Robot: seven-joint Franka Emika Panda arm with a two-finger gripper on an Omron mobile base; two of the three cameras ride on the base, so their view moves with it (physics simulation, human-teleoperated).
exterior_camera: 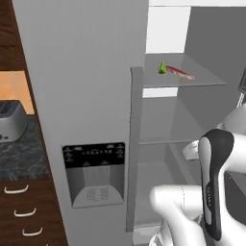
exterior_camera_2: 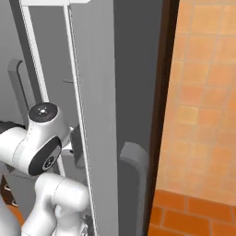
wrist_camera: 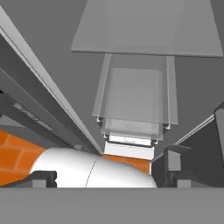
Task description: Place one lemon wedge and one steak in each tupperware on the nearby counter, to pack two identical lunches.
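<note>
A green lemon wedge [exterior_camera: 163, 68] and a red steak [exterior_camera: 182, 73] lie side by side on the top glass shelf [exterior_camera: 202, 80] of the open fridge. In the hand view my gripper [wrist_camera: 105, 175] is open, its dark fingertips [wrist_camera: 169, 167] spread wide with nothing between them. It points into the fridge at the lower glass shelves [wrist_camera: 135, 94], below the food. The speckled counter [exterior_camera: 21, 153] shows at the left. The tupperware is out of view.
A silver toaster [exterior_camera: 9, 120] stands on the counter over brown drawers with curved handles [exterior_camera: 17, 190]. The grey fridge front with its dispenser panel [exterior_camera: 94, 173] fills the middle. A fridge door edge [exterior_camera_2: 97, 115] and orange tiles [exterior_camera_2: 203, 106] are on the right.
</note>
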